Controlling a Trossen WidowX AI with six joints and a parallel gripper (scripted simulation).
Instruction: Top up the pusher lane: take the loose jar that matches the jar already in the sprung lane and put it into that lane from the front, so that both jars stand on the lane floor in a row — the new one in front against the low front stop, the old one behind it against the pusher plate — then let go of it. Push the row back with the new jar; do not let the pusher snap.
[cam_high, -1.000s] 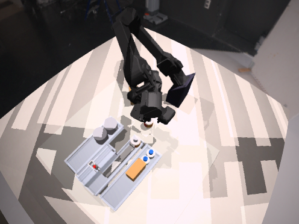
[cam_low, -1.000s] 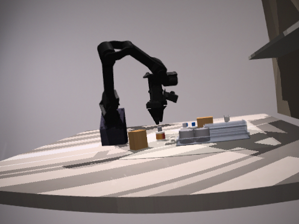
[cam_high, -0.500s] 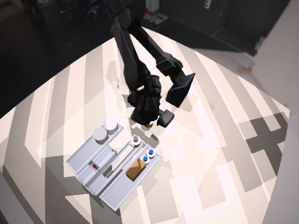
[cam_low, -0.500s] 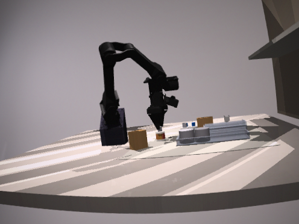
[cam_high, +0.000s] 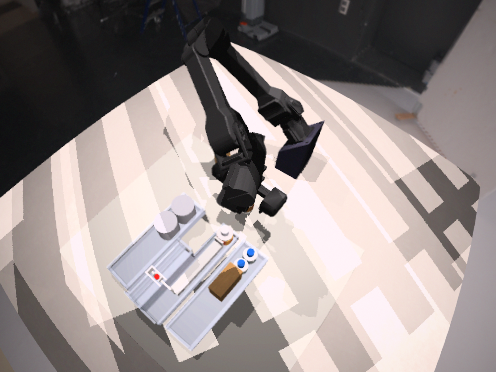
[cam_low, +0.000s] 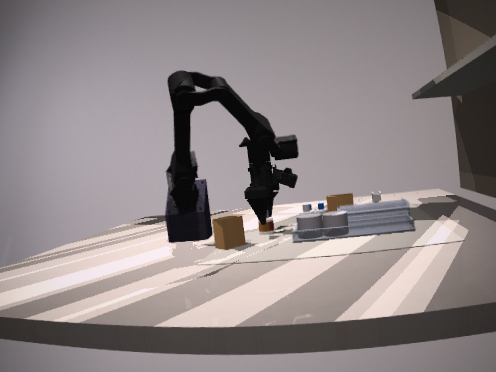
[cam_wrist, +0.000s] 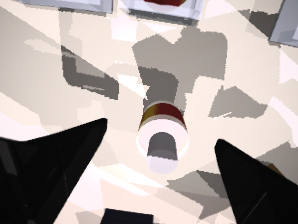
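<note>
The loose jar (cam_wrist: 162, 142) (cam_low: 266, 227) has a white lid and a red-orange band. It stands upright on the table just in front of the grey lane tray (cam_high: 131, 250) (cam_low: 380, 220). My gripper (cam_wrist: 161, 133) (cam_low: 263, 216) is open and points straight down over the jar, one finger on each side and not touching it. In the top view the gripper body hides this jar. The matching jar (cam_high: 225, 234) (cam_wrist: 162, 4) stands at the front end of the middle lane, with the pusher plate (cam_high: 153, 274) right behind it.
The left lane holds two grey cylinders (cam_high: 165, 222) (cam_low: 308, 223). The right lane holds two blue-lidded jars (cam_high: 251, 254) and a brown box (cam_high: 225, 282) (cam_low: 340, 201). A brown cube (cam_low: 228, 231) stands on the table near the arm's dark base (cam_low: 189, 217).
</note>
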